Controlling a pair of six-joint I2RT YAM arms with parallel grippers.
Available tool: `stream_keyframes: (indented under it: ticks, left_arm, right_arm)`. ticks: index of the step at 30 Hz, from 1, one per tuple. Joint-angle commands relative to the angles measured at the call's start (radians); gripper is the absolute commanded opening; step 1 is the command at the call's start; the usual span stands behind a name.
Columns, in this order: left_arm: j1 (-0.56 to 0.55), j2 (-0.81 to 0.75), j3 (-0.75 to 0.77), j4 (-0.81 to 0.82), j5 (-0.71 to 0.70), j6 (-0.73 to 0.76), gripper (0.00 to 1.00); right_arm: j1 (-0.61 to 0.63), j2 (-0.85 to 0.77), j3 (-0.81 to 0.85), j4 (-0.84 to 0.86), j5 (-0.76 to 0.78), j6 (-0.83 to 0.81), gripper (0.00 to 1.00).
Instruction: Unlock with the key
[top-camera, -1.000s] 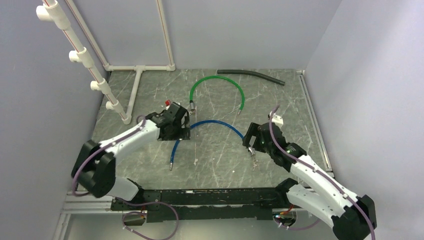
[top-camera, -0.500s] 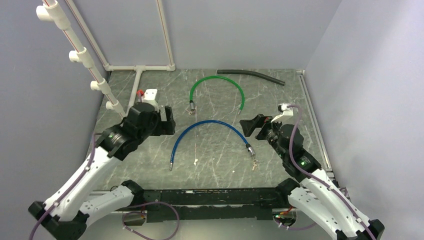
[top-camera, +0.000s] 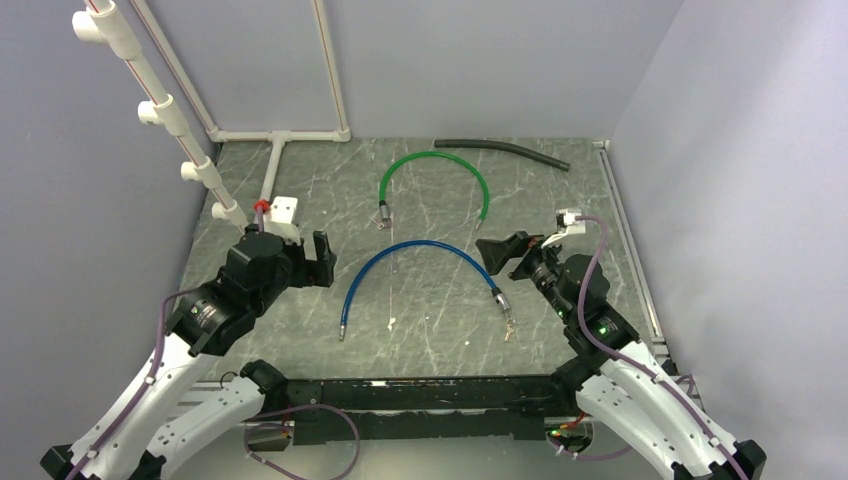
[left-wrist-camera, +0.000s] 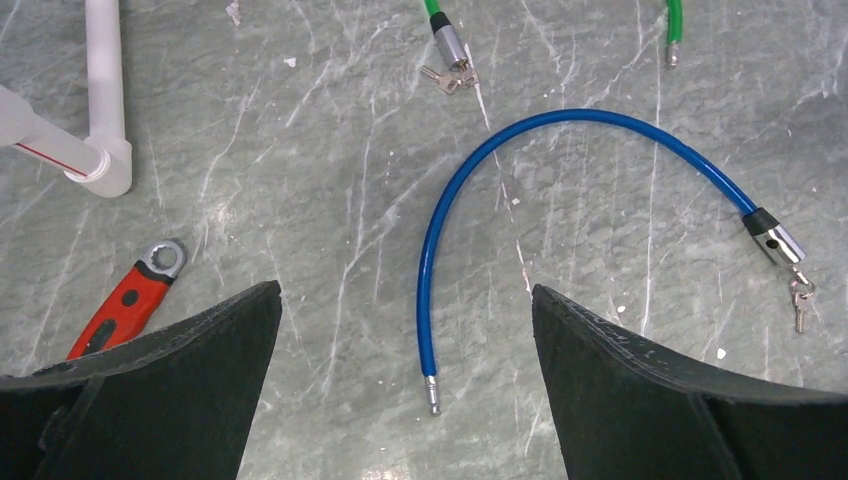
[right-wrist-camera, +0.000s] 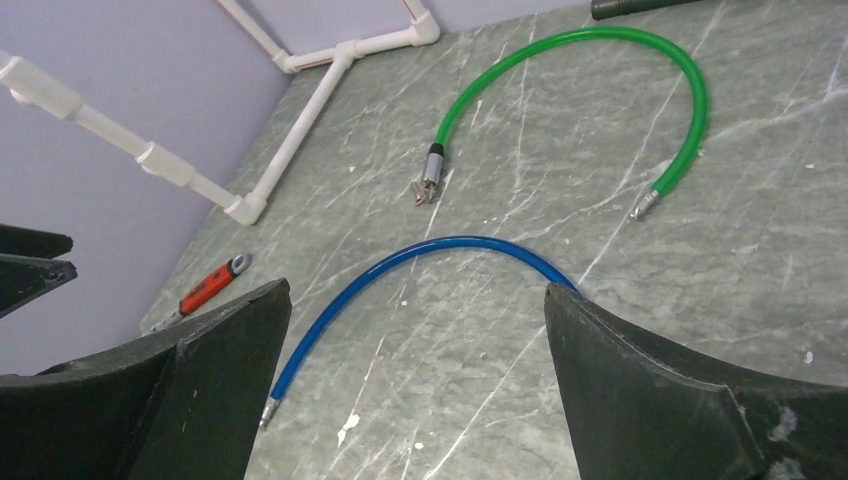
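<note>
1. The table (top-camera: 430, 320) is seen whole only from the top camera, with a white pipe frame (top-camera: 268, 188) at its far left corner and a black hose (top-camera: 505, 148) along the far edge.
2. The left tool (top-camera: 310, 265) and right tool (top-camera: 508, 257) both have their fingers wide apart and hold nothing. A second ago they were low at the blue cable; now both are lifted.
3. The blue cable lock (top-camera: 420, 243) lies mid-table as an arch with its crown toward the far edge. Its span runs left to right, with the bare pin end near-left and the lock head (top-camera: 497, 297) near-right. The green cable lock (top-camera: 435, 155) arches the same way beyond it.
4. A red wrench (left-wrist-camera: 125, 300) near the left edge shows in both wrist views; the left arm hides it from above.
5. The key (top-camera: 509, 328) lies just nearward of the lock head, its shaft pointing roughly at the near edge, where it was a second ago.
</note>
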Motion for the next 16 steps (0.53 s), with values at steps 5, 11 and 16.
stream_keyframes:
  ticks: [5, 11, 16]
  left_arm:
    - [-0.001, -0.007, 0.007, 0.001, -0.046, 0.023, 0.99]
    - [-0.001, -0.002, 0.005, -0.005, -0.073, 0.025, 0.99]
    - [-0.001, -0.002, 0.006, -0.008, -0.078, 0.019, 0.99]
  right_arm:
    - [-0.002, 0.031, 0.038, 0.060, -0.014, 0.040, 1.00]
    - [-0.002, 0.070, 0.057, 0.085, -0.044, 0.047, 1.00]
    - [-0.002, 0.094, 0.093, 0.059, -0.030, 0.043, 1.00]
